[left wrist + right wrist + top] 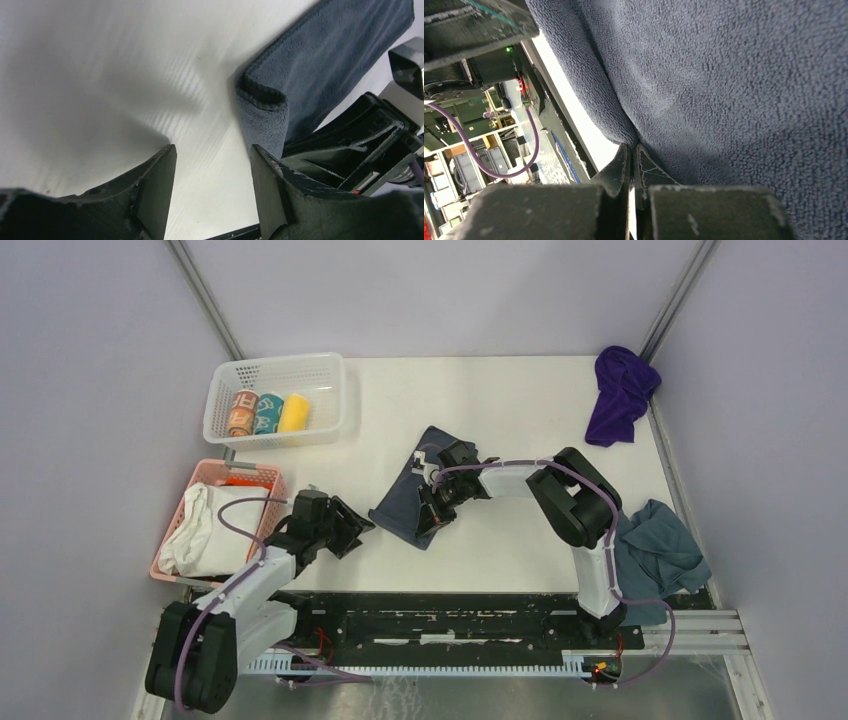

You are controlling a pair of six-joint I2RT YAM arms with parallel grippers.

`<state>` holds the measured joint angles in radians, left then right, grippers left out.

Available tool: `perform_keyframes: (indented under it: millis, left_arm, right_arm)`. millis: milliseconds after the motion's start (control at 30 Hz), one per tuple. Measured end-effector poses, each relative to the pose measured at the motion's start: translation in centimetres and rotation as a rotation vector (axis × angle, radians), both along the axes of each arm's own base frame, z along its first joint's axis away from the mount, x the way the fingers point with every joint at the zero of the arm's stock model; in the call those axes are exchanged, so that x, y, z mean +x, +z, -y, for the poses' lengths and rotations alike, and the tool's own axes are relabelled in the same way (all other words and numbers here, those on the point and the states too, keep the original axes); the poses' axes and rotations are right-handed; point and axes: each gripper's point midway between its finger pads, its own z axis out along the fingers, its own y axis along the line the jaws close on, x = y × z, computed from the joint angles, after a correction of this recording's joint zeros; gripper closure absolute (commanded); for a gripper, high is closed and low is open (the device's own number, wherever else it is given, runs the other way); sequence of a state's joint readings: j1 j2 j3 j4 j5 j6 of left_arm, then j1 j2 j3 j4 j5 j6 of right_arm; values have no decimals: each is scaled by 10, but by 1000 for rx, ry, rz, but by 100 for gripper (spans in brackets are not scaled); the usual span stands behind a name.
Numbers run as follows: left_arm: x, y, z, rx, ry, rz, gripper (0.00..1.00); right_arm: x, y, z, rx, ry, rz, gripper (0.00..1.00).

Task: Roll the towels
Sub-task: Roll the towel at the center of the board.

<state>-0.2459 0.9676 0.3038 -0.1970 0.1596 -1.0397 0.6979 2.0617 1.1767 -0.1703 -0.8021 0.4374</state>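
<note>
Surface: a white table point(520, 405) with pale lilac walls point(440, 290) on three sides.
Slate-grey towel point(400, 505): lies mostly flat at the middle of the table. Its long axis seems to run on a diagonal from near-left to far-right, though the right arm covers part of it, so its full outline is hard to judge.
Towel's near-left corner point(262, 115): curled over on itself into a small fold, seen from the left wrist.
Right gripper point(634, 160): fingers pressed together on the towel's edge, with the cloth bunching up from the pinch.
Left gripper point(212, 170): jaws spread with bare table between them, just beside the folded corner and holding nothing.
Purple towel point(620, 390): crumpled in the far right corner against the wall, well apart from both grippers, with a tail of cloth trailing toward the near side.
Teal-grey cloth point(660, 550): heaped at the right edge, beside the right arm's base.
White basket point(225, 375): far left, holding three rolled cloths side by side.
Pink basket point(200, 475): near left, holding a white cloth bundle point(205, 530).
</note>
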Motion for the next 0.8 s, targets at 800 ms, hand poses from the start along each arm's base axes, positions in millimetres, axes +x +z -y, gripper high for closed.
perform_keyframes:
  millis: [800]
  left_arm:
    - [22, -4, 35, -46, -76, 10, 44]
  right_arm:
    - [1, 3, 0, -10, -2, -6, 78]
